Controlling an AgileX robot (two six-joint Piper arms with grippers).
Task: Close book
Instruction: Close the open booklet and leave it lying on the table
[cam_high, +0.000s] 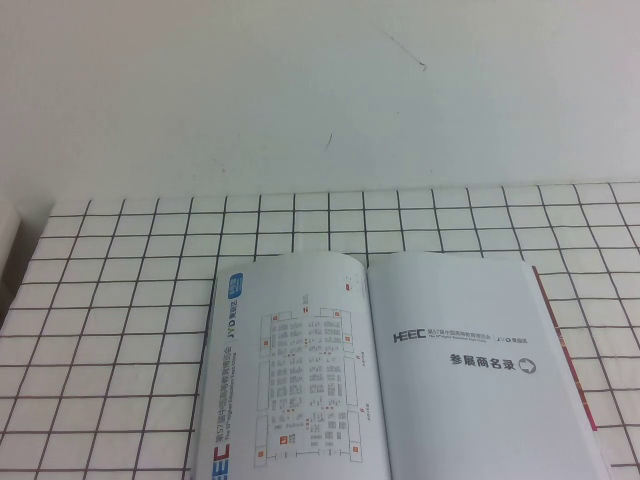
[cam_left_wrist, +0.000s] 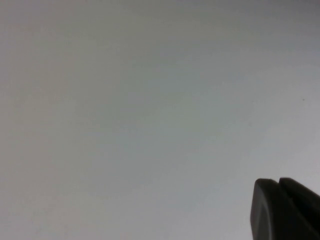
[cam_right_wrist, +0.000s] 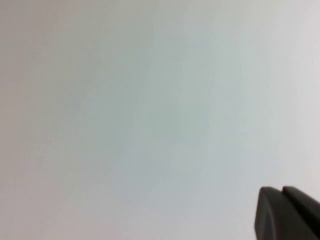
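Facing wall (cam_left_wrist: 125, 100): left tool (cam_left_wrist: 285, 210), right tool (cam_right_wrist: 287, 212).

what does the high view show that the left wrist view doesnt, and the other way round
Only the high view: the open book lying on the grid-patterned table, floor-plan page on the left, title page on the right, white wall behind. Only the left wrist view: part of the left gripper against a blank pale surface. Shared: nothing; neither shows the right gripper, seen only in the right wrist view.
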